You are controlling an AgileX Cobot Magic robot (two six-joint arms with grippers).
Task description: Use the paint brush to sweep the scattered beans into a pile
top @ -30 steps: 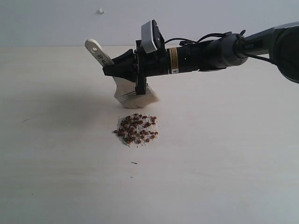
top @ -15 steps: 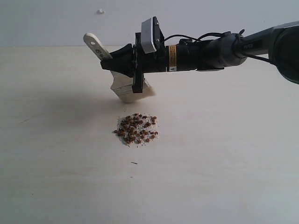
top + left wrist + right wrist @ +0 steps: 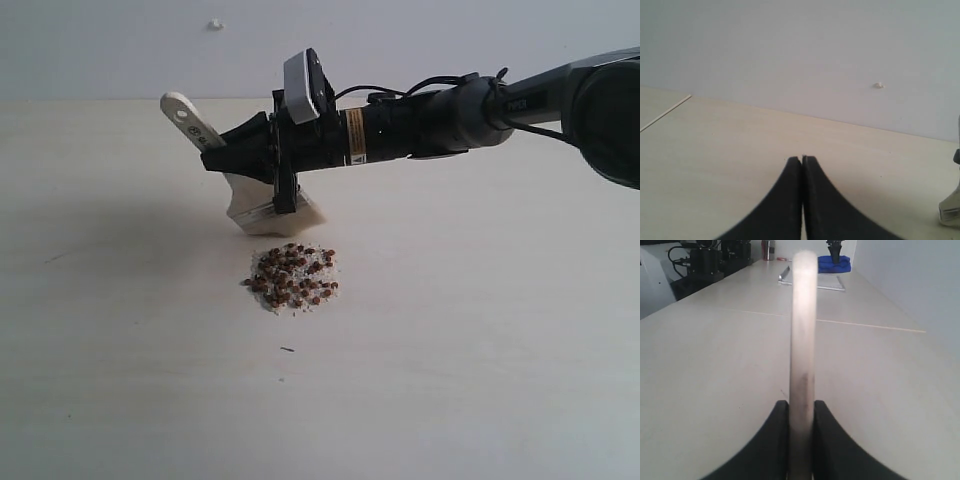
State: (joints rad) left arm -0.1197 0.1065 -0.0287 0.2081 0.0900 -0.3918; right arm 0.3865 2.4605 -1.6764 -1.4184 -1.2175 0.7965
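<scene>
Our right gripper [image 3: 283,188] clamped the brush [image 3: 255,215] by its handle, bristles down just beyond the pile [image 3: 292,276], ready, we judged, to tidy its far edge. Our left gripper [image 3: 801,161] sat closed, empty.

The paint brush [image 3: 252,207] is just behind the pile [image 3: 292,277] on the table [image 3: 480,350] — two specks lie before the pile.

One paint brush [image 3: 262,208], one pile [image 3: 292,277], dozens of beans [image 3: 283,268]; two dark specks [image 3: 287,349], one table [image 3: 480,340]
</scene>
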